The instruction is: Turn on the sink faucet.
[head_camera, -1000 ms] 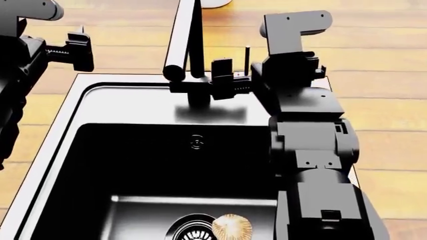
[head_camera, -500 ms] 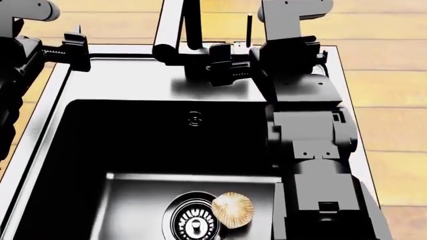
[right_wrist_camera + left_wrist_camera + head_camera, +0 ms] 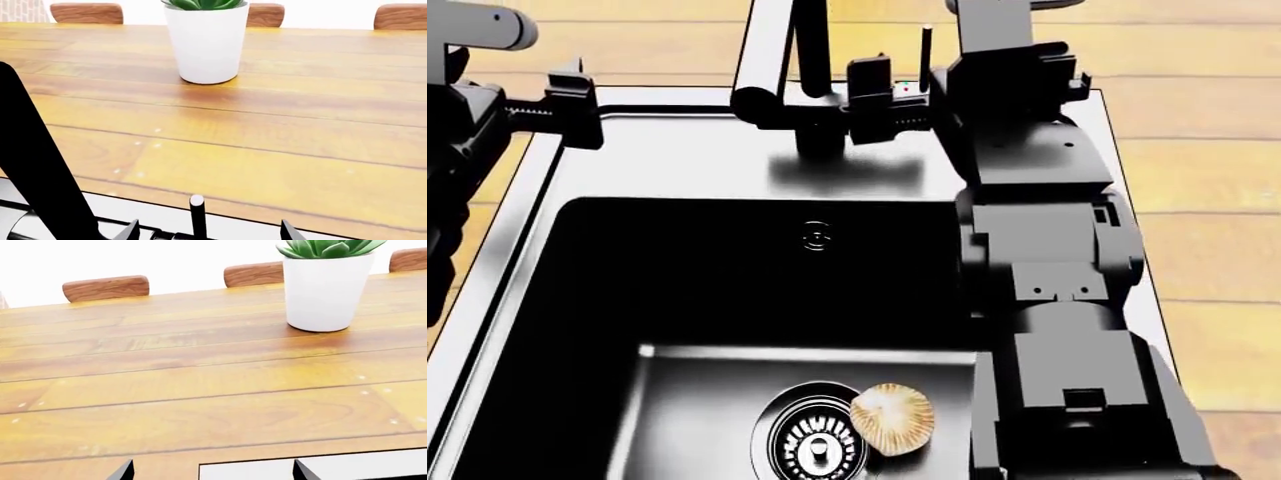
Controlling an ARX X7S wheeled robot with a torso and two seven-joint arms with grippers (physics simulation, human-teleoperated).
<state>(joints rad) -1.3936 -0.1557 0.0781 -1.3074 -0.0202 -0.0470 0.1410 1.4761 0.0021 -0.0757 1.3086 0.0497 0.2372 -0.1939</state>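
Head view, nearest: sink (image 3: pixel 694 165) with black basin, chrome drain strainer (image 3: pixel 814 452) on the floor, a tan ribbed shell (image 3: pixel 893 420) touching the strainer's edge. Small round overflow fitting (image 3: pixel 814 238) on the basin's back wall. Right arm runs up along the sink's right side. Sink faucet (image 3: pixel 790 75) stands on the steel rim behind the basin, tubular spout leaning toward the camera, round base below. Right gripper (image 3: pixel 888 100) sits at the faucet base, jaws apart, with the thin upright lever (image 3: pixel 925 58) just beside it; in the right wrist view the lever (image 3: pixel 197 216) stands between the two jaw tips, contact not clear. Left gripper (image 3: pixel 567 100) hangs over the sink's far left corner, well apart from the faucet, jaws apart on nothing. Beyond: wooden bench (image 3: pixel 300 150), white pot with succulent (image 3: pixel 207 40) on it, chair backs (image 3: pixel 107 288) at the far edge
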